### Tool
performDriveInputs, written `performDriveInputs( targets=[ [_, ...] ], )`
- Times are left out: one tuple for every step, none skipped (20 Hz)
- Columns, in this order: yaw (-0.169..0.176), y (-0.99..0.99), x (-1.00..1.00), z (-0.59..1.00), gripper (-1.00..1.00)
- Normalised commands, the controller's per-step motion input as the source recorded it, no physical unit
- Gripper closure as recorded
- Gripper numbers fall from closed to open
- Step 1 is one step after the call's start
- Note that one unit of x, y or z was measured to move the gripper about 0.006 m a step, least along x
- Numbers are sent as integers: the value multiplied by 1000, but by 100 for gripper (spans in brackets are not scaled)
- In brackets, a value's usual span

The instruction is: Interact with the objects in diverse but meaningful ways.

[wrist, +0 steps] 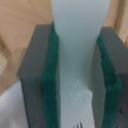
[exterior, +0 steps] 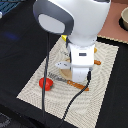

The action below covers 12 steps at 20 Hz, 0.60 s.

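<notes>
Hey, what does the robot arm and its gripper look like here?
The arm is glossy white with a rounded grey end cap and a black cable hanging beside it. The gripper has dark grey block fingers lined with green pads.

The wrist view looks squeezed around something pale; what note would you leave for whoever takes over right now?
Tool: shut on the white fish-like piece, gripped between its green pads.
Arm is low over the woven mat, hiding the plate area.
Red tomato-like ball sits on the mat, toward the exterior view's left, untouched.
Other toys are visible.
Done: the piece is grasped. Left: probably place it somewhere, then handle the rest.
</notes>
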Motion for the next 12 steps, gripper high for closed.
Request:
performDriveInputs(
  targets=[
    [0, 426, 146, 0, 100],
    [0, 506, 223, 94, 100],
    [0, 491, 183, 66, 100],
    [0, 463, 120, 0, 100],
    [0, 443, 54, 0, 100],
    [0, 437, 0, -60, 100],
    [0, 414, 0, -177, 100],
    [2, 374, -11, -289, 100],
    [4, 320, -57, -346, 100],
    [5, 289, -83, -374, 100],
    [5, 254, -54, -354, 100],
    [1, 240, -43, -354, 100]
  ],
)
